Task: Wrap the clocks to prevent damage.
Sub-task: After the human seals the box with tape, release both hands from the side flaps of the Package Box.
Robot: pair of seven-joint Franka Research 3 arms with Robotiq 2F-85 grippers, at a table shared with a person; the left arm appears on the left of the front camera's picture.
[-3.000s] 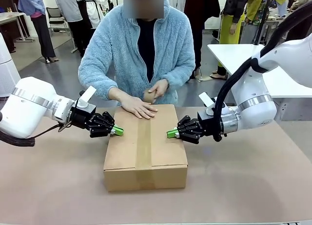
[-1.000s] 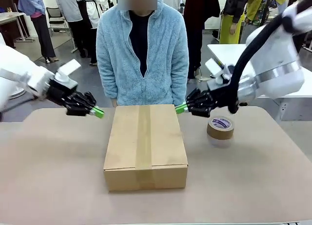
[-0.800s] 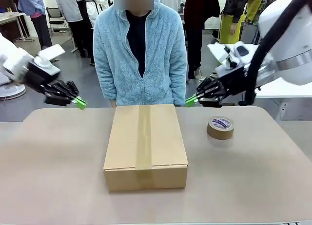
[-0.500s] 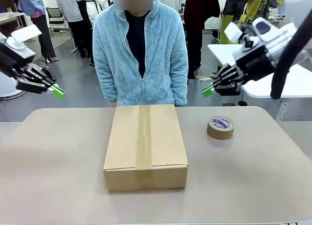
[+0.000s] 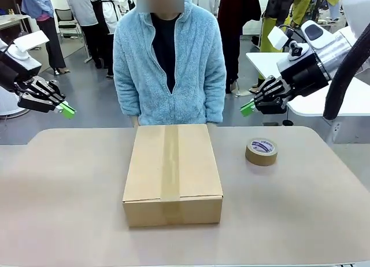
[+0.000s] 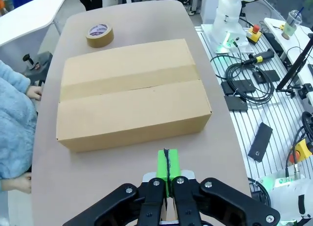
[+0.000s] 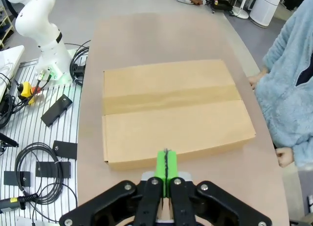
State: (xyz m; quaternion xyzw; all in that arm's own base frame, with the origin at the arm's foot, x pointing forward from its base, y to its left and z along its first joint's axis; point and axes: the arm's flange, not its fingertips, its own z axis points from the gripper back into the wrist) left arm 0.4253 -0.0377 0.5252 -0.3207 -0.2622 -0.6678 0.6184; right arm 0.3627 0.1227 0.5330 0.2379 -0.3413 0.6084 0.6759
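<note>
box (image 5: 172, 169): brown cardboard, rectangular
state: flaps shut, sealed by tape strip (image 5: 170, 163) along the top's length; contents hidden
pose: flat, long side running toward the person
position: mid worktop (image 5: 69, 209)

A closed cardboard box (image 5: 172, 171), taped along its top, sits mid-counter (image 5: 69, 209). A brown tape roll (image 5: 261, 151) lies flat to its right, apart. A person in a blue fleece (image 5: 169, 59) stands at the far edge.
</note>
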